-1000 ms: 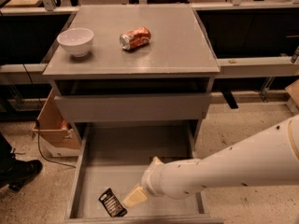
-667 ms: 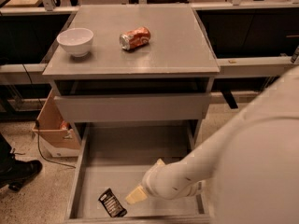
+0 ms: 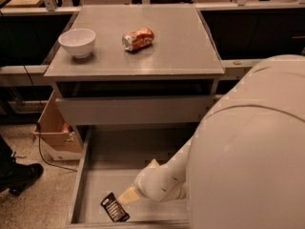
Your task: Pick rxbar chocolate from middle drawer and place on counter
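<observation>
The rxbar chocolate, a small black bar with white print, lies flat on the floor of the open middle drawer, near its front left corner. My gripper reaches down into the drawer from the right, its pale tip just right of and above the bar, close to its upper end. I cannot tell whether it touches the bar. The counter is the grey cabinet top above.
A white bowl and a crushed orange soda can sit on the counter. My white arm fills the right side of the view. A cardboard box stands left of the cabinet. A dark shoe is on the floor at left.
My arm has swung nearer the camera and now covers the right of the view. The gripper tip has stayed beside the bar in the drawer. The bar has not moved.
</observation>
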Available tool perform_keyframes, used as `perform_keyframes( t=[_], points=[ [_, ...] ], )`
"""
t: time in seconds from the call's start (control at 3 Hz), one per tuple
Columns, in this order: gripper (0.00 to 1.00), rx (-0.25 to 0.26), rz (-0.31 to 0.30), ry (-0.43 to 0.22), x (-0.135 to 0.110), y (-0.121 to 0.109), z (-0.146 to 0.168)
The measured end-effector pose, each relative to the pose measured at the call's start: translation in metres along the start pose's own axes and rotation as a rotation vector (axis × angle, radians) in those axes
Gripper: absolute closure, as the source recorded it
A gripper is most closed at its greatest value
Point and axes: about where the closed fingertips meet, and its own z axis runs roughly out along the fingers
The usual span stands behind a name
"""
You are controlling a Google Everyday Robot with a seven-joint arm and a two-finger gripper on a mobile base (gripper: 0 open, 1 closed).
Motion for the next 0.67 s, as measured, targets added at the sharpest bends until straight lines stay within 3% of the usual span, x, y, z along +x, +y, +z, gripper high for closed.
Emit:
perform_keyframes(
  t=[0.67],
  points=[
    [0.0, -0.019, -0.025, -0.007, -0.013, 0.036, 0.039]
  ],
)
